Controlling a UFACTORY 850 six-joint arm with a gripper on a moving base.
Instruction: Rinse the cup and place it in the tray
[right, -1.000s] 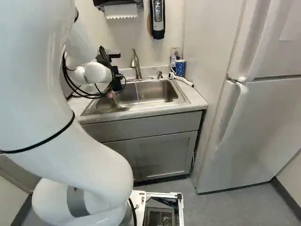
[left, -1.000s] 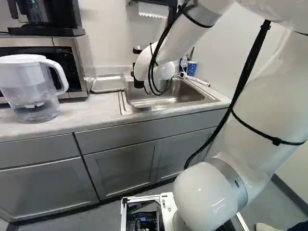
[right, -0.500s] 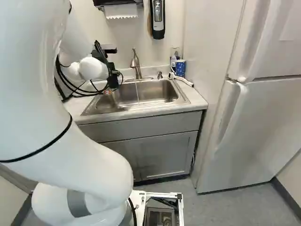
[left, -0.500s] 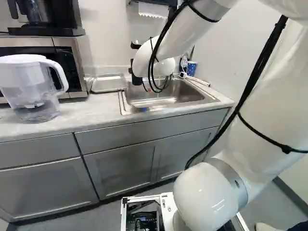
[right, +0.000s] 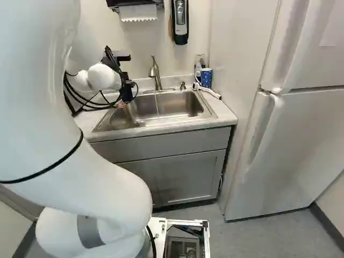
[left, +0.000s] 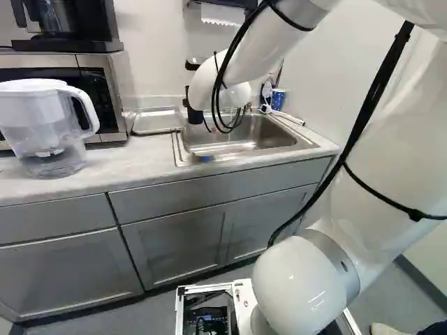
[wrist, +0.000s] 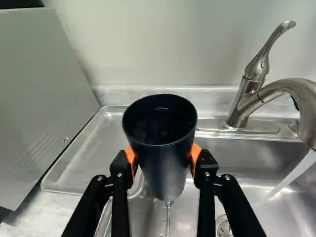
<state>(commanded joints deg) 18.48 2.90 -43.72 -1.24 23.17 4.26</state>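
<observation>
I have the claw [right: 121, 103] closed around the dark cup [wrist: 165, 170], an orange pad pressing each side, and water trickles from its base. Below the claw lies the sink [wrist: 237, 155]; the tray [wrist: 84, 165] sits ahead, off to one side. Off its other side, the faucet [wrist: 296, 91] runs.
</observation>
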